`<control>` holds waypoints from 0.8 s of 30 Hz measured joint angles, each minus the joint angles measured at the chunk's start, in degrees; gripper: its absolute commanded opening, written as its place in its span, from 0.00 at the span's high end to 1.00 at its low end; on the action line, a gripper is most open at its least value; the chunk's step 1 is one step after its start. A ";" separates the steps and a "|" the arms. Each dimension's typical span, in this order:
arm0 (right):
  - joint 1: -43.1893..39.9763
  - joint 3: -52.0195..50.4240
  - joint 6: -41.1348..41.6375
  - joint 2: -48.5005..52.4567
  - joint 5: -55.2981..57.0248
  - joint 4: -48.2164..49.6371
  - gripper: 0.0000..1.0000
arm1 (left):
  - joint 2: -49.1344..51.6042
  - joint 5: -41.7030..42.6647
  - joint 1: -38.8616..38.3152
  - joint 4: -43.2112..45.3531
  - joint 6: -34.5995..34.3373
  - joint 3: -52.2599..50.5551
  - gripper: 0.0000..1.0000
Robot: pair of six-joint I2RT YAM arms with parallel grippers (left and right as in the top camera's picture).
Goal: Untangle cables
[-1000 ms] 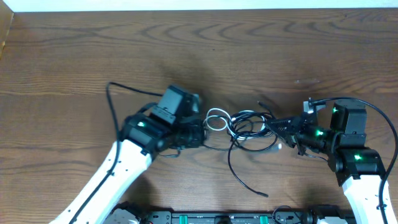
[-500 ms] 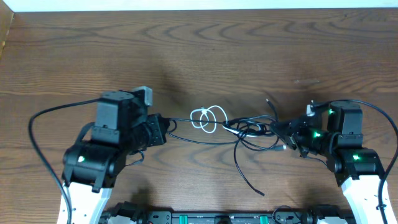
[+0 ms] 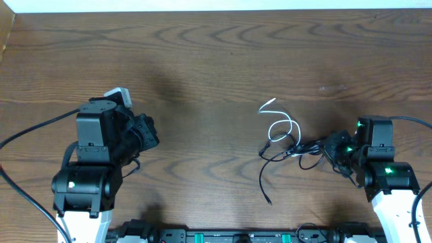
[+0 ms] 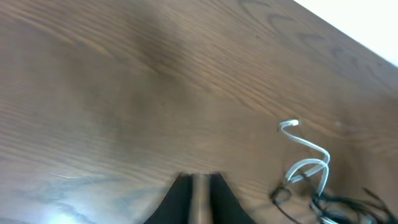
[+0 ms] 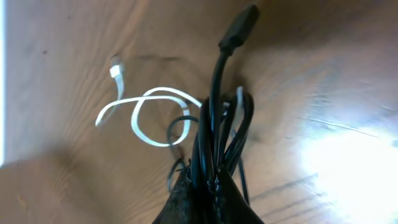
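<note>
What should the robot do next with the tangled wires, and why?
Probably the left end effector should reach over and pinch the white cable at its free end. It holds nothing and sits far from the tangle, while the right end effector clamps the black cables, with the white cable looped into them.
</note>
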 measured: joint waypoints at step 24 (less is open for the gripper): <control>0.09 -0.11 -47.87 0.09 -62.36 27.61 0.99 | 9.51 44.78 -0.13 1.49 28.87 0.00 0.35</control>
